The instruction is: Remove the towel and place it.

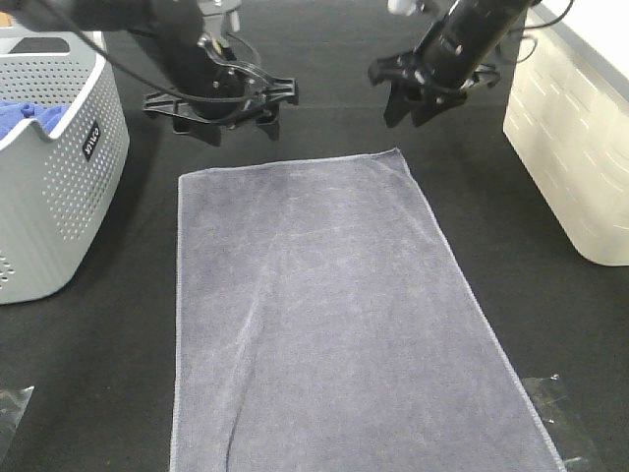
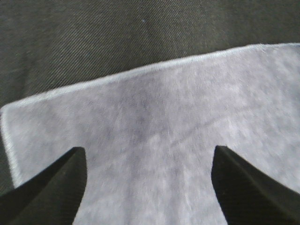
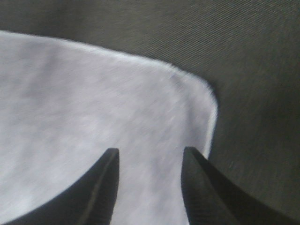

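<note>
The towel (image 1: 324, 315), grey-lavender terry with stitched hems, lies flat on the black table and runs from the middle of the exterior view down past its bottom edge. My left gripper (image 1: 224, 126) hovers just beyond the towel's far left corner, jaws wide open and empty. In the left wrist view the towel (image 2: 187, 117) shows its hem and corner under the open gripper (image 2: 147, 154). My right gripper (image 1: 411, 116) hangs above the far right corner. The right wrist view shows that gripper (image 3: 150, 152) with a narrower gap, nothing in it, over the towel's (image 3: 70, 117) rounded corner.
A grey perforated basket (image 1: 59, 197) stands at the left edge with a royal-blue cloth (image 1: 20, 118) inside. A cream-white ribbed bin (image 1: 570, 147) stands at the right edge. Black cloth covers the table (image 1: 128, 393) around the towel.
</note>
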`<state>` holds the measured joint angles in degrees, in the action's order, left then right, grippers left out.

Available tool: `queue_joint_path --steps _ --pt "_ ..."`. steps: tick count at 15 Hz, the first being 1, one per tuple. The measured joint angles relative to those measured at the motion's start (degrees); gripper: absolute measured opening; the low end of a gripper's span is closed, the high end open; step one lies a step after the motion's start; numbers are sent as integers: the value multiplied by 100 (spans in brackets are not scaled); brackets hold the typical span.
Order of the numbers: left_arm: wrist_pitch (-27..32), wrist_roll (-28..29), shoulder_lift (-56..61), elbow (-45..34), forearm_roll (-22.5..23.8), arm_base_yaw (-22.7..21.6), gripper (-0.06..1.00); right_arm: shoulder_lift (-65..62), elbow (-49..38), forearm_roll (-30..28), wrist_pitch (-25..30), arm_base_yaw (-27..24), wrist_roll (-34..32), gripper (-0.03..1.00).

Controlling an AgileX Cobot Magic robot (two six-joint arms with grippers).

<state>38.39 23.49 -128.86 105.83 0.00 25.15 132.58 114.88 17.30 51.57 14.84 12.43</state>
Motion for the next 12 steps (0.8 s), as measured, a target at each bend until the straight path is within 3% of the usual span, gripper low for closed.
queue_joint_path --steps 3,6,9,12 --pt "493 -46 -418 516 0 0 71 453 281 -160 -246 0 0 41" --pt "1049 -298 -693 945 0 -6 71 871 384 -264 -911 0 0 41" --pt "1175 -355 -693 991 63 -6 71 1049 395 -510 -1507 0 0 41" --pt "1238 -407 -693 991 69 -6 71 1209 401 -699 -1599 0 -6 41"
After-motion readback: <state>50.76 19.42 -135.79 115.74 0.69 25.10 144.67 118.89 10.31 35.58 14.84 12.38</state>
